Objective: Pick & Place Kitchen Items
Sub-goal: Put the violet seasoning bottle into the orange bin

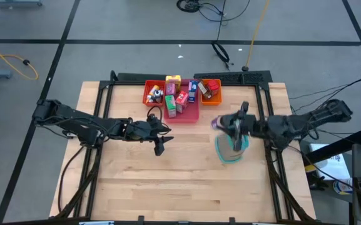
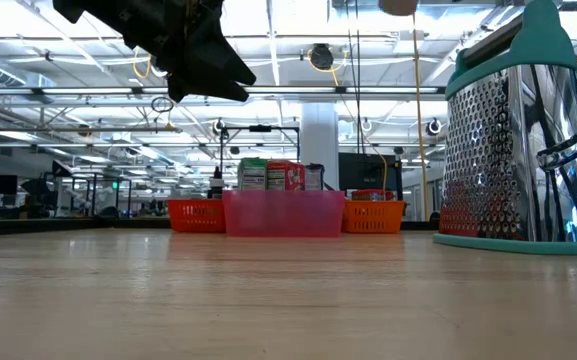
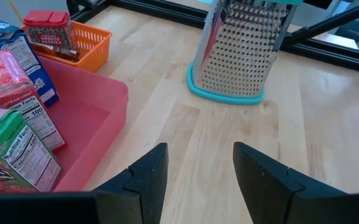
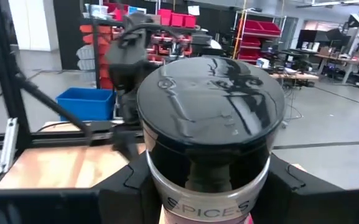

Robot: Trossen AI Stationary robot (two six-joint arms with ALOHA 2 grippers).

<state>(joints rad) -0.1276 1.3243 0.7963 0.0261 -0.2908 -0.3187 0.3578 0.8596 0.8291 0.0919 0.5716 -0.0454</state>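
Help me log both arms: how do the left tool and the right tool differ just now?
The left tool is open and empty, while the right tool is shut on a dark round spice can with a glossy black lid. The left tool hovers beside the pink plastic tray; the right tool sits over the teal-and-white metal grater. Both are off the wooden table.

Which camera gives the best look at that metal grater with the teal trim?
The low view: the teal-rimmed metal grater stands upright, large and near. The left wrist view cuts off its top. In the high view the right arm partly covers it. The right wrist view misses it.
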